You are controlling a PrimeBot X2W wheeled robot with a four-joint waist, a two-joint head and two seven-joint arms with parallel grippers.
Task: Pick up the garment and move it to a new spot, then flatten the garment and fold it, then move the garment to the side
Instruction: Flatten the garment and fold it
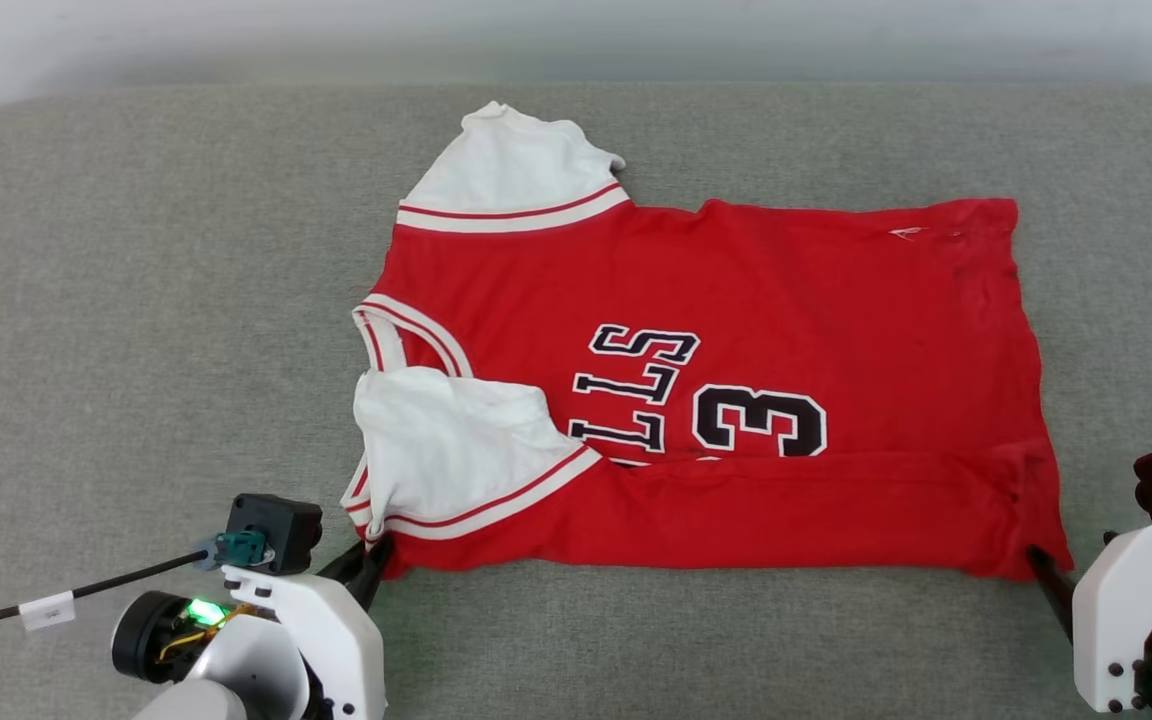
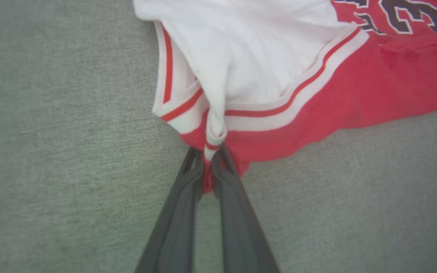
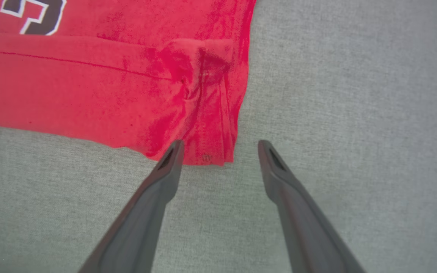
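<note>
A grey woven fabric surface (image 1: 136,300) spans the scene, meeting a pale wall (image 1: 576,40) behind.

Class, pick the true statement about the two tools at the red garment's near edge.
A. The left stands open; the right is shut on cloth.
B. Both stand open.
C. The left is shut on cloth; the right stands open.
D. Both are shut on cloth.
C: the left tool pinches a corner of the garment, while the right tool has its fingers spread apart.
</note>
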